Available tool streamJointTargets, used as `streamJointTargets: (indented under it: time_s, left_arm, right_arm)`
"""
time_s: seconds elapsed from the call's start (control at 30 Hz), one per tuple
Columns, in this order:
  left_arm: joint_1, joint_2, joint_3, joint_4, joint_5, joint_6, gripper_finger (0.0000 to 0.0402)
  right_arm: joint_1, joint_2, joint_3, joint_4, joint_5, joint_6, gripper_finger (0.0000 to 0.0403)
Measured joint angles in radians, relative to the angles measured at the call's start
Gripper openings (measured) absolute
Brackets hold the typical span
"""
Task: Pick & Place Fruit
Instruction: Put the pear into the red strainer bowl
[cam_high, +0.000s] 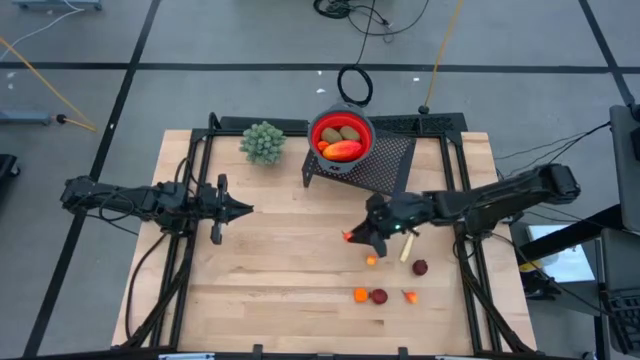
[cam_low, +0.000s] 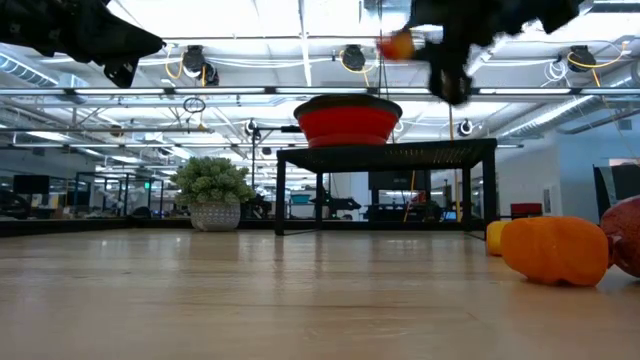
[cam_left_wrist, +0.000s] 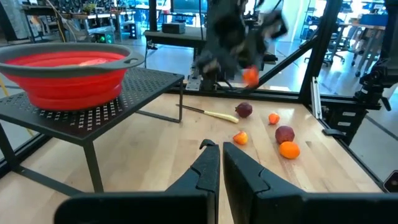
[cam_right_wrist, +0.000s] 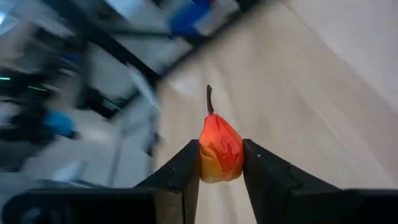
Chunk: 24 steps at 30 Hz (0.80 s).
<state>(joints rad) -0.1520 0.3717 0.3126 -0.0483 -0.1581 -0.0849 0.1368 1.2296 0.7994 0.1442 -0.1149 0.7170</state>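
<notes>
A small orange-red fruit (cam_right_wrist: 221, 142) with a dark stem sits between the fingers of my right gripper (cam_right_wrist: 221, 163), which is shut on it high above the table's middle (cam_high: 357, 238). A red bowl (cam_high: 322, 128) stands on a black mesh stand (cam_high: 385, 165) at the far side; it holds two olive-brown ovals (cam_high: 340, 133) and a longer red-orange piece (cam_high: 343, 150). Several small orange and dark-red fruit bits (cam_high: 379, 296) lie on the wood near the right front. My left gripper (cam_high: 243, 209) waits shut over the table's left part. My right gripper pinches the orange-red fruit by its two opposite sides (cam_right_wrist: 205, 163) between its two fingers (cam_right_wrist: 186, 171). The fingers come nearly level from the table's right. The fruit's stem points away from the gripper. The fruit (cam_low: 398, 45) hangs well clear of the table.
A green bushy plant ball (cam_high: 263, 142) stands left of the bowl's stand. A cream stick (cam_high: 406, 250) lies under my right arm. Loose bits (cam_left_wrist: 285, 134) are scattered across the right front of the table.
</notes>
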Motion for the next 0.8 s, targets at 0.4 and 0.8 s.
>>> streamJointTargets:
  time_s: [0.4, 0.8]
  left_arm:
    - [0.000, 0.000, 0.000, 0.000, 0.001, -0.003, 0.0021]
    - [0.000, 0.000, 0.000, 0.000, 0.003, -0.005, 0.0021]
  right_arm:
    - [0.002, -0.084, 0.000, 0.474, -0.175, -0.219, 0.0099]
    - [0.003, -0.084, 0.000, 0.792, -0.442, -0.372, 0.0099]
